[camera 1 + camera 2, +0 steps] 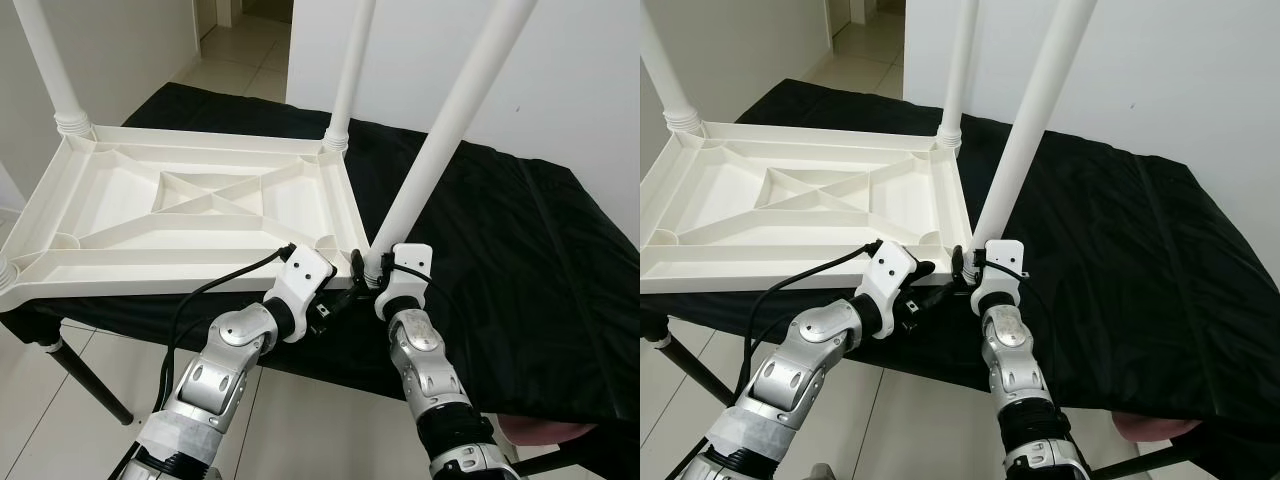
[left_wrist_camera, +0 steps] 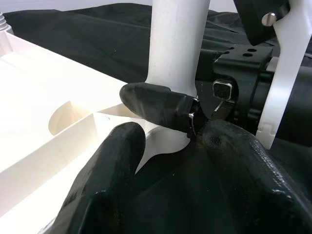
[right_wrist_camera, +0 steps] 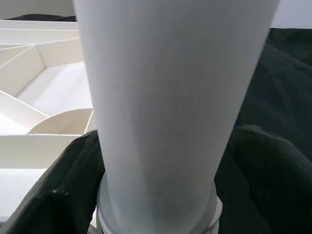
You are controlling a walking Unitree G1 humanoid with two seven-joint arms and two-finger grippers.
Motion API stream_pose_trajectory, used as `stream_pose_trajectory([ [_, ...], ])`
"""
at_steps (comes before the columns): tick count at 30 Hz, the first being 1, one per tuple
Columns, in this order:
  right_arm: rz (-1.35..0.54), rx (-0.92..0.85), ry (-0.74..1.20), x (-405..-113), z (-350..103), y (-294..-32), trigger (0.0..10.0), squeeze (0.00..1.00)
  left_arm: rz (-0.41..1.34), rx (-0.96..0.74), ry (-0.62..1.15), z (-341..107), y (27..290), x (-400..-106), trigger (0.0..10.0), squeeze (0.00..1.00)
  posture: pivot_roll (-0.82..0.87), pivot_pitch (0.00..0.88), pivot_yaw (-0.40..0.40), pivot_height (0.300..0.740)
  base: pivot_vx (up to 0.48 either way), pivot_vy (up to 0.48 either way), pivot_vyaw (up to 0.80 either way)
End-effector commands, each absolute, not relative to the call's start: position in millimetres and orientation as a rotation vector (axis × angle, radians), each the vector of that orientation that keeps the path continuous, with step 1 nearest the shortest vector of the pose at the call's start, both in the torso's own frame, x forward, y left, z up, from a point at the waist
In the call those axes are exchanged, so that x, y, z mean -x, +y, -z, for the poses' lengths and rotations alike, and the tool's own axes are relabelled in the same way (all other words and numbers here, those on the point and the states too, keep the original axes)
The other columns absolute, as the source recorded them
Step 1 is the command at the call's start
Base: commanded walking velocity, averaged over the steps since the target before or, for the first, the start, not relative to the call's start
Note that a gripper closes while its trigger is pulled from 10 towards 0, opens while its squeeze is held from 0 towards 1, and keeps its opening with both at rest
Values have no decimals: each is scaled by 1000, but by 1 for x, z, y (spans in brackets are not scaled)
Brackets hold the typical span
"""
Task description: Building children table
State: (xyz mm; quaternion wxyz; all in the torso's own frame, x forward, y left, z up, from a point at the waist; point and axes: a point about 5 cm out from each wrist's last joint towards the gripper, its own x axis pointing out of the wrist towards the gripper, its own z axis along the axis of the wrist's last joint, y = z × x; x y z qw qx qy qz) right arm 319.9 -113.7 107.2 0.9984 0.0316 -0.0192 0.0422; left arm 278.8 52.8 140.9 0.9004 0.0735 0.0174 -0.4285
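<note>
That white table leg leans over the near right corner of the upturned white tabletop on the black-draped table, so you're seating a leg, I'd say. Your right gripper is clamped round its base; the left gripper sits just beside it, fingers spread and empty. Next, straighten the leg and twist it home. The socket itself hides behind both grippers.

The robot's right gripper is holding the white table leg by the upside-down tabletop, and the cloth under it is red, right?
Not quite: the cloth is black, as the left eye view shows. The rest holds: the right gripper grips the white table leg at the corner of the upside-down tabletop.
</note>
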Motion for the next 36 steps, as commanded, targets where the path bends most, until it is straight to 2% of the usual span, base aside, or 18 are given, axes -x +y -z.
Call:
stream_pose_trajectory([
  [1, -64, -59, -40, -319, -108, -128, 10000, 1000, 841, -161, 37, -139, 53, -279, 10000, 0, -2, 0, -106, 740, 0, 0, 0],
  [4, -169, -49, -26, -321, -110, -134, 10000, 1000, 840, -163, 37, -139, 53, -280, 10000, 0, -1, 0, -105, 740, 0, 0, 0],
  [5, -214, -32, -23, -323, -111, -137, 10000, 0, 840, -164, 37, -139, 53, -280, 10000, 0, -3, 0, -104, 740, 0, 0, 0],
  [16, -467, 115, -11, -337, -112, -154, 10000, 0, 850, -168, 32, -140, 52, -281, 10000, 0, -5, 0, -100, 740, 0, 0, 0],
  [21, -628, 147, 16, -338, -109, -143, 10000, 0, 855, -172, 31, -140, 52, -282, 10000, 0, -5, 0, -92, 740, 0, 0, 0],
  [27, -737, 177, 28, -342, -108, -131, 10000, 0, 858, -174, 30, -141, 52, -282, 10000, 0, 3, 0, -89, 740, 0, 0, 0],
  [36, -772, 182, 15, -344, -108, -128, 10000, 0, 852, -175, 31, -141, 53, -281, 10000, 0, 12, 0, -92, 740, 0, 0, 0],
])
